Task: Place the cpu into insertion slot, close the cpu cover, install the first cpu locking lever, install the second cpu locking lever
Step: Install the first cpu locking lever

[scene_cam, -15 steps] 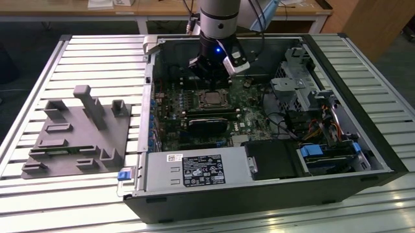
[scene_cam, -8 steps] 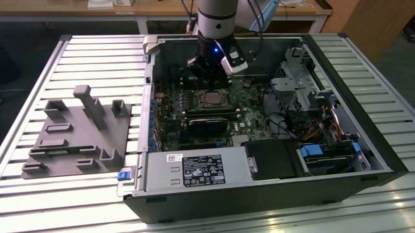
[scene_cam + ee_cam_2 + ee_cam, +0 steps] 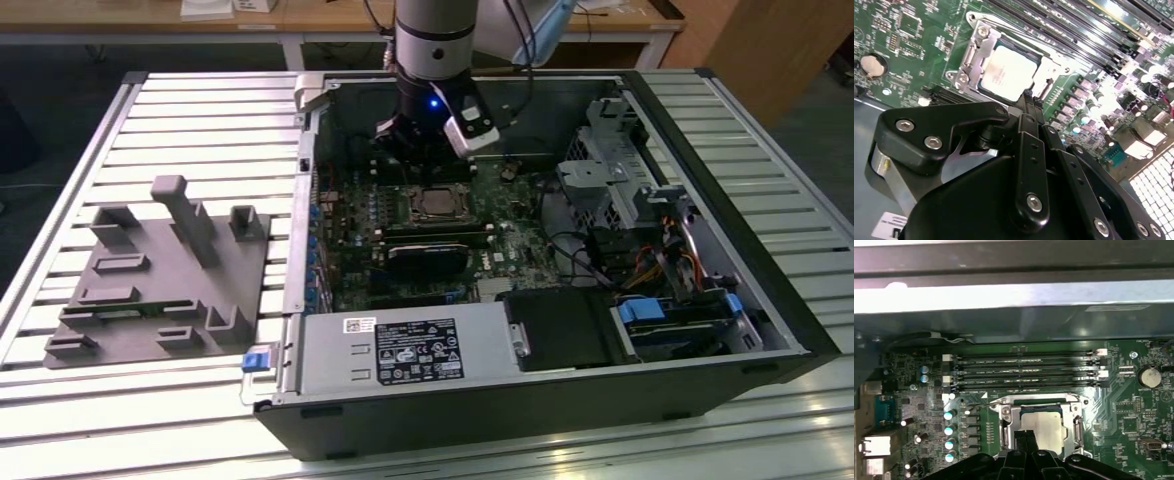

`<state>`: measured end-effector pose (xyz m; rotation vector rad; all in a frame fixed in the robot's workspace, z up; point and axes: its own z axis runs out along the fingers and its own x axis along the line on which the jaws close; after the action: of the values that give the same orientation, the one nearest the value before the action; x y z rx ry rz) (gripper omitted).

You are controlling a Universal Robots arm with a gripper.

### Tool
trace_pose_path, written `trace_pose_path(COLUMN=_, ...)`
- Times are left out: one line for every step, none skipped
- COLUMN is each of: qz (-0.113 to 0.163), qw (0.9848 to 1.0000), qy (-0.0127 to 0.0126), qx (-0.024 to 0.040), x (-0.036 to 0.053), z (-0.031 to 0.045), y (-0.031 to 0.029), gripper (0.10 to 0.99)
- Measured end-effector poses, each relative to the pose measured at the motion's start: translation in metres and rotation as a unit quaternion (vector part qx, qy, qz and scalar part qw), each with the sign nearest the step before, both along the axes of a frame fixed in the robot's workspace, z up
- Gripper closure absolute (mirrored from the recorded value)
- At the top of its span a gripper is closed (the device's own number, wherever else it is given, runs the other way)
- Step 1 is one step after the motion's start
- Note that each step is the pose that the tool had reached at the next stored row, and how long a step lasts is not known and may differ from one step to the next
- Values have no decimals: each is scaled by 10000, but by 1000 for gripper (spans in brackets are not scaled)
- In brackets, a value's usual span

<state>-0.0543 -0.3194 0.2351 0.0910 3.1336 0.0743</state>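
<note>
The cpu (image 3: 1009,75) lies flat in the insertion slot (image 3: 1041,427) on the green board, its silver-grey top showing in both wrist views. The cpu cover (image 3: 971,55) is down around it, and its silver frame (image 3: 1006,417) borders the chip. A thin metal lever (image 3: 1026,396) runs along the socket edge on the memory-slot side. My gripper (image 3: 1030,100) hangs just over one edge of the socket with its black fingers (image 3: 1021,440) pressed together and nothing between them. In the exterior view the gripper (image 3: 420,172) stands inside the open case just behind the cpu (image 3: 430,205).
Several long black memory slots (image 3: 1024,372) run beside the socket, and a black card (image 3: 427,250) lies in front of it. A drive cage (image 3: 614,170), cables and a power supply (image 3: 400,350) crowd the case. A grey parts fixture (image 3: 160,275) sits on the slatted table at the exterior view's left.
</note>
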Motion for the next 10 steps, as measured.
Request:
trace_pose_path(qz=0, qw=10000, qy=0, qx=0, x=-15, z=0, y=0, gripper=980)
trace_pose_path(qz=0, qw=10000, qy=0, qx=0, x=-31, z=0, y=0, gripper=980)
trace_pose_path(qz=0, qw=10000, qy=0, qx=0, x=-45, z=0, y=0, gripper=980)
trace_pose_path(qz=0, qw=10000, qy=0, qx=0, x=-60, z=0, y=0, gripper=980)
trace_pose_path(qz=0, qw=10000, qy=-1, qx=0, x=-76, z=0, y=0, gripper=980)
trace_pose_path(qz=0, qw=10000, qy=0, qx=0, x=-91, z=0, y=0, gripper=980)
trace_pose_path(qz=0, qw=10000, qy=0, qx=0, x=-105, z=0, y=0, gripper=980)
trace_pose_path(qz=0, qw=10000, qy=0, qx=0, x=-120, z=0, y=0, gripper=980)
trace_pose_path(qz=0, qw=10000, qy=-1, qx=0, x=-134, z=0, y=0, gripper=980)
trace_pose_path(qz=0, qw=10000, qy=-1, qx=0, x=-148, z=0, y=0, gripper=980)
